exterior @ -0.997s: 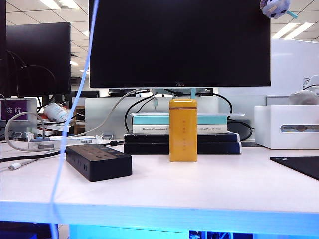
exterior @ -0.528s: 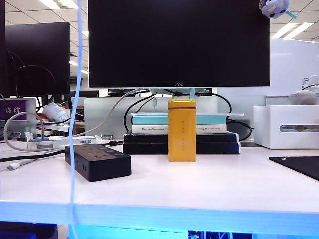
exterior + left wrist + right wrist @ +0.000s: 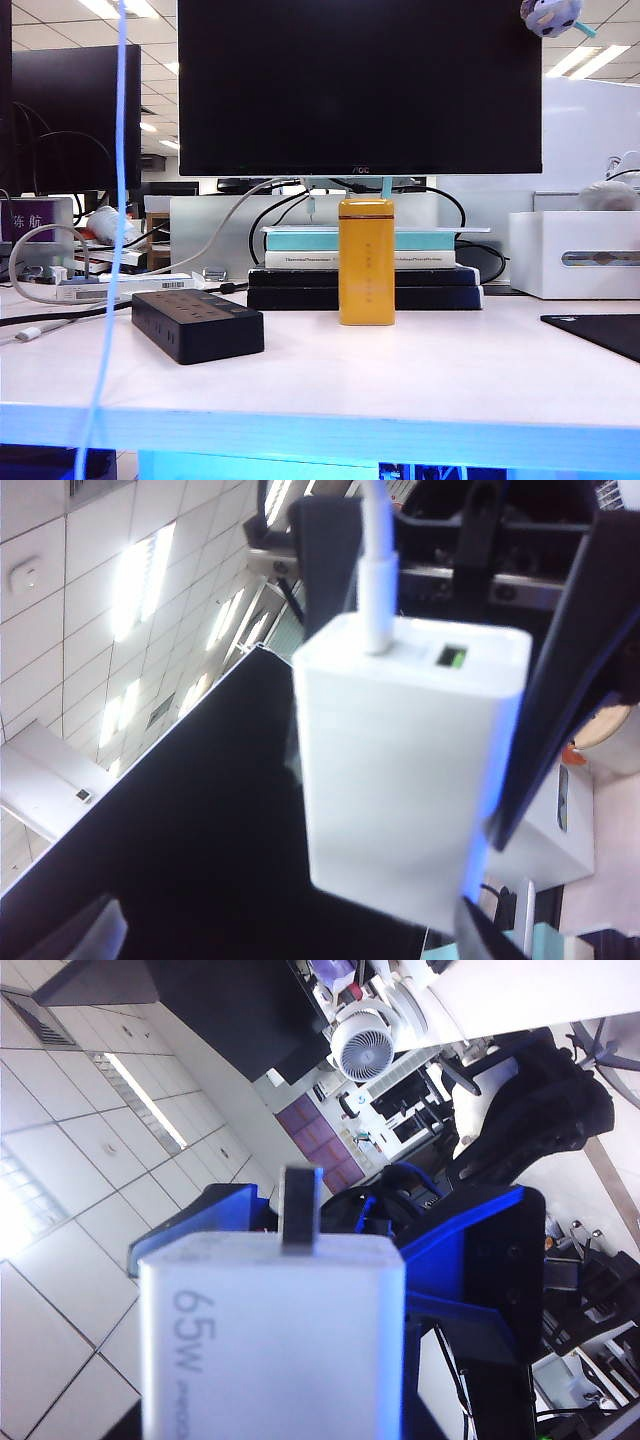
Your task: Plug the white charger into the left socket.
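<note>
your white charger (image 3: 405, 770) sits between the wide-spread left gripper (image 3: 440, 730) jaws; right gripper (image 3: 300, 1290) clamps it too; its cable (image 3: 112, 250) has swung left.

White desk (image 3: 420, 375), black monitor (image 3: 360, 85), tiled ceiling (image 3: 60, 20), lit panels.

White charger (image 3: 400, 770): rounded white block, thin white cable (image 3: 375, 560) plugged into one end beside a small yellowish port (image 3: 452, 657), sitting between the left gripper (image 3: 450, 680) jaws. Same block in the right wrist view (image 3: 270, 1340): "65W" printed on its side, one dark prong up. Left socket (image 3: 160, 298): end holes of the black power strip (image 3: 198, 322), flat on the table left of the yellow tin (image 3: 366, 262), unoccupied.
</note>
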`<control>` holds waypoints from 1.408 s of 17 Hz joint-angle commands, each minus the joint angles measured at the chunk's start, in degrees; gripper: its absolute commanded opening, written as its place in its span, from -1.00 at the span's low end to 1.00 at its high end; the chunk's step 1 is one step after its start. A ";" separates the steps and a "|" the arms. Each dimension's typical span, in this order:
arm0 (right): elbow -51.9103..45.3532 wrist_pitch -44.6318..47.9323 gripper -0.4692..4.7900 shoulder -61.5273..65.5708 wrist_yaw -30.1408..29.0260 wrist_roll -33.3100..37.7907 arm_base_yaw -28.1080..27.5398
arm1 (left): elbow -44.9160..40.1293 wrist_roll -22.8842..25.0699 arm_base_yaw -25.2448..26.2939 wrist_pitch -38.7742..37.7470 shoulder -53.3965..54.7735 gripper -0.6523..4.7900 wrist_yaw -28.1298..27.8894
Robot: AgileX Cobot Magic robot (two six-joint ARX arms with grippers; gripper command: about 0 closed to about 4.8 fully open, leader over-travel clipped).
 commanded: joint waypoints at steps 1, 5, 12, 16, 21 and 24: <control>0.39 1.49 -0.14 -0.44 -0.50 1.55 0.02 | 0.26 -0.22 -2.69 0.98 -0.24 0.84 0.96; 0.39 1.49 -0.14 -0.39 -2.05 1.55 0.02 | 0.26 -0.20 -5.42 0.79 -0.24 0.84 1.11; 0.39 1.44 -0.14 -0.39 -4.59 1.55 0.02 | 0.26 -0.20 -5.42 0.76 -0.24 0.81 0.09; 0.39 1.42 -0.14 -0.39 -5.18 1.55 0.02 | 0.26 -0.20 -5.42 0.76 -0.24 0.45 -0.96; 0.39 1.46 -0.14 -0.42 -6.97 1.55 0.04 | 0.26 0.50 -5.42 0.76 -0.22 0.44 -2.10; 0.39 1.46 -0.14 -0.44 -7.58 1.55 0.04 | 0.26 1.31 -5.42 1.18 -0.22 0.51 -2.84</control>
